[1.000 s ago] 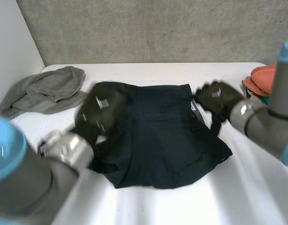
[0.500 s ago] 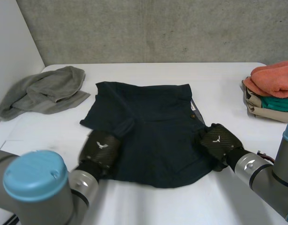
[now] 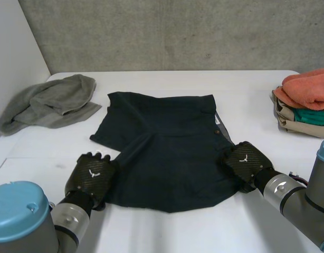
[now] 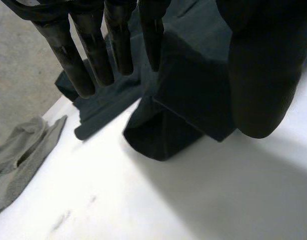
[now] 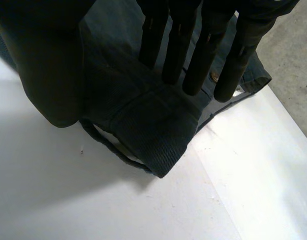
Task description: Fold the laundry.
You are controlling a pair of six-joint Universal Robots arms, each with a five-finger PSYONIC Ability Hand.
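Position of the shorts (image 3: pixel 170 153): middle of the tabletop (image 3: pixel 167 232), spread flat, with a small button (image 3: pixel 217 132) on the side by the right hand. Position of the left hand (image 3: pixel 92 176): at the near left corner of the shorts, low over the tabletop. State of its fingers (image 4: pixel 93 55): straight and slightly spread, held apart from the thumb (image 4: pixel 261 75), with the doubled-over corner (image 4: pixel 188 100) of the cloth lying under the gap; nothing pinched. Position of the right hand (image 3: pixel 245 161): at the near right corner, on the side with the belt loop (image 5: pixel 113 150). State of its fingers (image 5: pixel 198 60): likewise straight, side by side, apart from the thumb (image 5: pixel 48 65), above the thick seamed corner (image 5: pixel 148 125); nothing gripped. Probable reason for this placement: one hand at each near corner, so as to lift both together and carry the near edge over toward the far edge in an even fold. Judged stage: approach to the first grasp; no full fold yet made. Next, close thumb against fingers on each corner, taking all layers at the doubled left corner to prevent a slipped layer. Keep both lifts level to avoid a skewed crease. Off to the far left: a crumpled grey garment (image 3: pixel 51 103), presumably awaiting its turn. At the right rim: a stack of folded clothes (image 3: pixel 307 103), orange on top, well apart from the shorts, presumably finished work. Leave both undisturbed.
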